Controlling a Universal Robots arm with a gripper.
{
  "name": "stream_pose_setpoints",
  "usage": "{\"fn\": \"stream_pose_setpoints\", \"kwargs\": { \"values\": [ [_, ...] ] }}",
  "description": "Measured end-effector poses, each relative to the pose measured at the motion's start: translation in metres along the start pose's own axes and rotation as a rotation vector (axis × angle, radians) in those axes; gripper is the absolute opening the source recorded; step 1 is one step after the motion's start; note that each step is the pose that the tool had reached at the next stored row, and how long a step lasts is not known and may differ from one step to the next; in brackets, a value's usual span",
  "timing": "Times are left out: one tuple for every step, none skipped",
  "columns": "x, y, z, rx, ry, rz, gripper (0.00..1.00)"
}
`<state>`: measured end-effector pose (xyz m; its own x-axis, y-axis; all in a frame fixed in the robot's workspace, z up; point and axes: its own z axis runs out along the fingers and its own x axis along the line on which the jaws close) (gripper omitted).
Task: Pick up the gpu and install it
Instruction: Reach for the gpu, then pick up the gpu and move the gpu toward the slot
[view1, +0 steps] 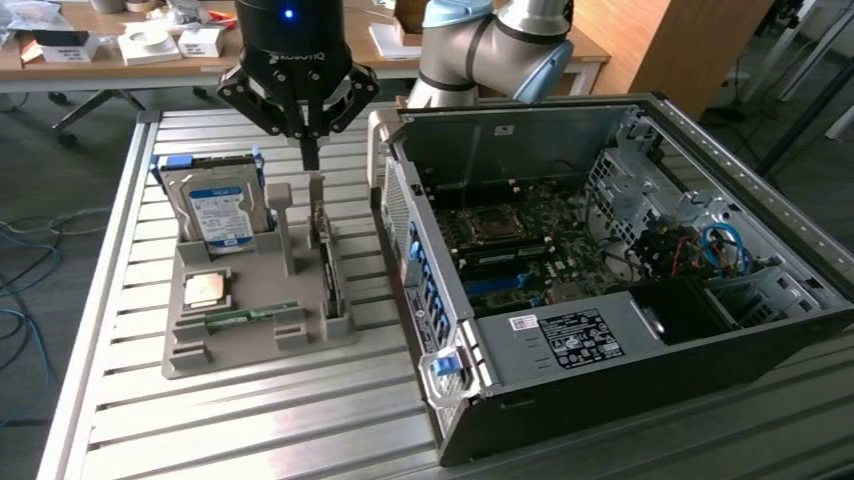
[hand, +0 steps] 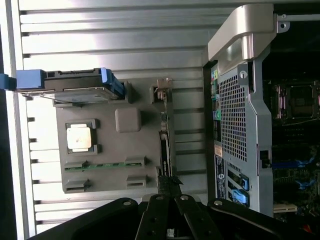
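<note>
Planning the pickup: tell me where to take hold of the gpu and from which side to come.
Grip the gpu by its exposed top edge, coming straight down from above and pinching across its thin thickness. It stands on edge in a slot of the grey holder, so the lower part of its flat faces is walled in and only the top edge is free. Keep off the metal bracket at its end.

"ROBOTIQ" on housing (view1: 287, 38) above jaws

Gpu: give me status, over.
Pincer shut, empty, poised over the gpu. Gpu standing on edge in the grey tray, not yet in the computer case. Hard drive beside it, nothing blocking.
</note>
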<state>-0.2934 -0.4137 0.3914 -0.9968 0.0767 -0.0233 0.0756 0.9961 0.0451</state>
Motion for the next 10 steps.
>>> {"fn": "stream_pose_setpoints", "kwargs": {
  "values": [
    [0.0000, 0.0000, 0.0000, 0.0000, 0.0000, 0.000, 0.11],
    [0.0000, 0.0000, 0.0000, 0.0000, 0.0000, 0.000, 0.11],
    [0.0000, -0.0001, -0.0001, 0.0001, 0.0001, 0.000, 0.11],
    [0.0000, -0.0001, 0.0000, 0.0000, 0.0000, 0.000, 0.11],
    [0.0000, -0.0001, 0.0000, 0.0000, 0.0001, 0.000, 0.11],
    [0.0000, -0.0001, 0.0000, 0.0001, 0.0001, 0.000, 0.11],
    [0.0000, 0.0000, 0.0000, 0.0001, 0.0001, 0.000, 0.11],
    [0.0000, 0.0000, 0.0000, 0.0000, 0.0000, 0.000, 0.11],
    [0.0000, -0.0001, -0.0001, 0.0001, 0.0001, 0.000, 0.11],
    [0.0000, -0.0001, 0.0000, 0.0000, 0.0001, 0.000, 0.11]
  ]
}}
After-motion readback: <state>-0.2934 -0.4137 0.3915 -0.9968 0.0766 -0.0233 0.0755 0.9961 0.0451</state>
